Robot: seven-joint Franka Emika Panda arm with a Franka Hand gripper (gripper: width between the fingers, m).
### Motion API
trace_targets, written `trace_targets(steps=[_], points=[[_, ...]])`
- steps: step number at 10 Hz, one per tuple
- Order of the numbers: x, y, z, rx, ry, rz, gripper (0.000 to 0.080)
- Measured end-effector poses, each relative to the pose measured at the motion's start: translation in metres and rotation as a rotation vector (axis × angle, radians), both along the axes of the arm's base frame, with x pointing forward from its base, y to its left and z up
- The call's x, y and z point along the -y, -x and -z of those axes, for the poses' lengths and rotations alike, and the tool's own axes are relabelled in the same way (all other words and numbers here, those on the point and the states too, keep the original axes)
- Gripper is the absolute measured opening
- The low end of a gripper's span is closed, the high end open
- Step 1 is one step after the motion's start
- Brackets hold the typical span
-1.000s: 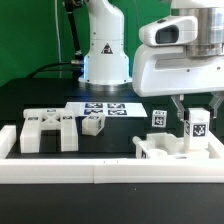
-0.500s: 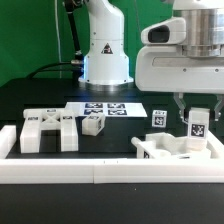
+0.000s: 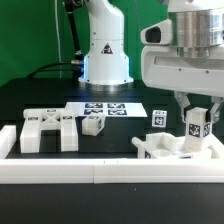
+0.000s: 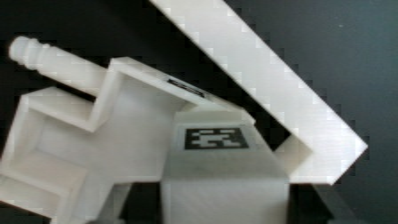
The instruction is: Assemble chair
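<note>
The gripper (image 3: pixel 196 120) is closed tight on a tagged post (image 3: pixel 197 128), one finger on each side. It holds the post upright over the slab (image 3: pixel 160 150) that lies against the rail (image 3: pixel 80 172), on the exterior view's right. From where I stand I can't tell whether the post's foot is already in the slab or only touching it.

The rest of the chair lies loose: two blocky pieces well off to the exterior view's left, and a cube (image 3: pixel 93 124) just behind the slab.

The risk, as I judge it, is a skewed entry. If the post goes down slightly off its socket it could bind, or it could shove the slab along the rail, since nothing seems to pin the slab. The post could also twist in the grip, and the fingers could catch the slab's raised edge.
</note>
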State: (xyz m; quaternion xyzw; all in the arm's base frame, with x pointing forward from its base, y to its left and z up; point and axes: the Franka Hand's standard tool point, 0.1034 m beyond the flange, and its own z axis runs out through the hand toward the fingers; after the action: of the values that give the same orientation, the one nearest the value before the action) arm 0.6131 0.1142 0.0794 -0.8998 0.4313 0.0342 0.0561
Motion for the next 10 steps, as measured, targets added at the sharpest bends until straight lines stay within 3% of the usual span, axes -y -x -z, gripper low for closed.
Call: trace_targets(steps=[4, 5, 6, 7, 8, 9, 10], points=[[-0.0025, -0.0006, 0.0002, -0.025, -0.005, 0.206, 0.0290], [-0.0031, -0.0005, 0.0001, -0.025, -0.005, 0.205, 0.0361], [-0.0032, -0.0005, 0.0002, -0.023, -0.005, 0.189, 0.0361], [-0.0036, -0.0003, 0.0001, -0.018, -0.004, 0.146, 0.0557], [-0.0058, 0.0002, -0.0002, -0.010, -0.003, 0.084, 0.0557], [-0.0080, 0.0006, -0.0002, 0.003, -0.004, -0.015, 0.0632], [-0.0109, 0.0012, -0.0001, 0.016, -0.005, -0.115, 0.0646]])
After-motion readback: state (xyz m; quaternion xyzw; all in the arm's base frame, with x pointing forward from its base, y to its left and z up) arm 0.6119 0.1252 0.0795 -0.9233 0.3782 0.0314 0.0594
